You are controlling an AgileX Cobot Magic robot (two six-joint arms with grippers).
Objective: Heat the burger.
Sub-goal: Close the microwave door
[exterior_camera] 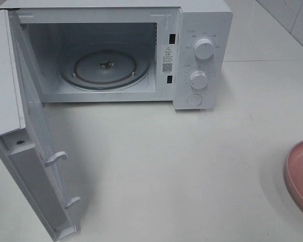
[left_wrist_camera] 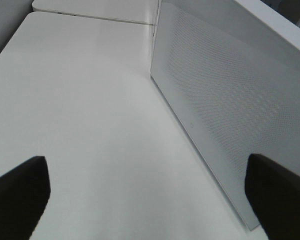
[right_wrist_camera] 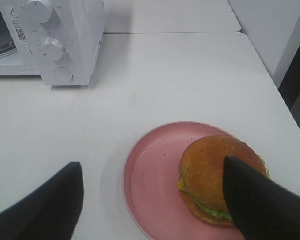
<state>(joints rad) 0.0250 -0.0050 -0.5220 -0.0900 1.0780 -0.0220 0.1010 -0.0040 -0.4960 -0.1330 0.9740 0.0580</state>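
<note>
Burger (right_wrist_camera: 212, 181) sits on the pink plate (right_wrist_camera: 150, 185) near the desk's right edge; likely soft and squashy, best cradled low at its sides. Both grippers, right (right_wrist_camera: 155, 200) and left (left_wrist_camera: 145, 200), are spread apart, empty.

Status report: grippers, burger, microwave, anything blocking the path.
Left gripper open beside the white microwave door. Right gripper open above the golden-bun burger on the pink round plate. White microwave open, glass turntable bare. Nothing blocking.
</note>
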